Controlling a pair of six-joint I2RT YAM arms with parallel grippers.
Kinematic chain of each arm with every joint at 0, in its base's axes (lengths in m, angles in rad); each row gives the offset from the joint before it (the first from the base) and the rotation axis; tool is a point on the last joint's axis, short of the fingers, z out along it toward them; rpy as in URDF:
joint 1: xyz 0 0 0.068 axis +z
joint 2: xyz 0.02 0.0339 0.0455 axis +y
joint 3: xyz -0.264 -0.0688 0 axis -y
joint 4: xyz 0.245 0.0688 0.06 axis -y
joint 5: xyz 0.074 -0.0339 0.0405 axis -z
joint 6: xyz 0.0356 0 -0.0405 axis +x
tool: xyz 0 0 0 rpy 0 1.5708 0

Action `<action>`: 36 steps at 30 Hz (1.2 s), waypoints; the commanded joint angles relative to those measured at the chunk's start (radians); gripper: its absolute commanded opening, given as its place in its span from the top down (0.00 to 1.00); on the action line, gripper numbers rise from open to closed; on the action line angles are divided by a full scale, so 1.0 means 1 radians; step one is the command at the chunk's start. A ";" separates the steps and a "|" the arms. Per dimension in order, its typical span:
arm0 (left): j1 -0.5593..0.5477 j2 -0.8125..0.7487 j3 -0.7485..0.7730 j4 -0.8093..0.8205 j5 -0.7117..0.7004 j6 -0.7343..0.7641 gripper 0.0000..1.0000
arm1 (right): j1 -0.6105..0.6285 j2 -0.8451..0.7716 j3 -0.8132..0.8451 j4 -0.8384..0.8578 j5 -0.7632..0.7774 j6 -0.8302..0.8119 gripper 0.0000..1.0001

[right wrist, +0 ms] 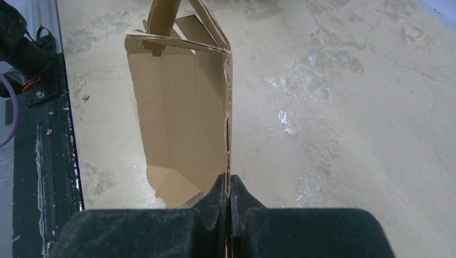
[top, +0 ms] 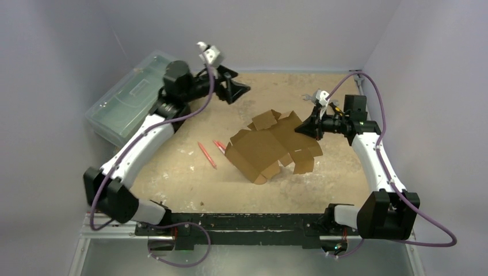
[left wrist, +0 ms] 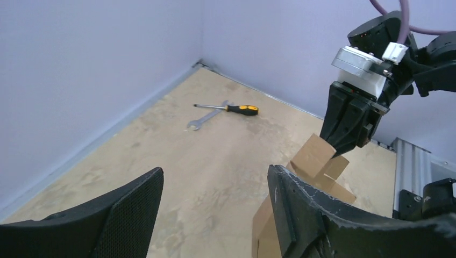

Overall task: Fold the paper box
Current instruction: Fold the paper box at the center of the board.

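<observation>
The right gripper (top: 301, 129) pinches the paper box (top: 262, 150) (long axis near-left to far-right); left gripper (top: 240, 90) gapes.

Walls: plain pale lavender panels (top: 276, 29) at the back, left and right, all unmarked.
Bench: tan top (top: 190, 184), worn, with whitish scuffs and darker blotches.
Wall foot: thin light strip (left wrist: 107, 132) where the wall meets the bench.
Near edge: black rail (top: 247, 221) across the front; grey metal sheet (top: 259, 261) below it.
Light: even and soft, with faint shadows on the bench.
</observation>
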 commanded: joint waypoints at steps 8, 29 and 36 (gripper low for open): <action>0.172 -0.252 -0.441 0.051 0.062 0.014 0.39 | 0.005 -0.005 -0.001 -0.004 -0.044 -0.032 1.00; 0.090 0.092 -0.393 0.314 0.276 -0.140 0.37 | 0.005 -0.001 -0.002 -0.015 -0.054 -0.044 1.00; 0.050 0.108 -0.398 0.272 0.309 -0.113 0.36 | 0.005 -0.001 -0.002 -0.014 -0.051 -0.044 1.00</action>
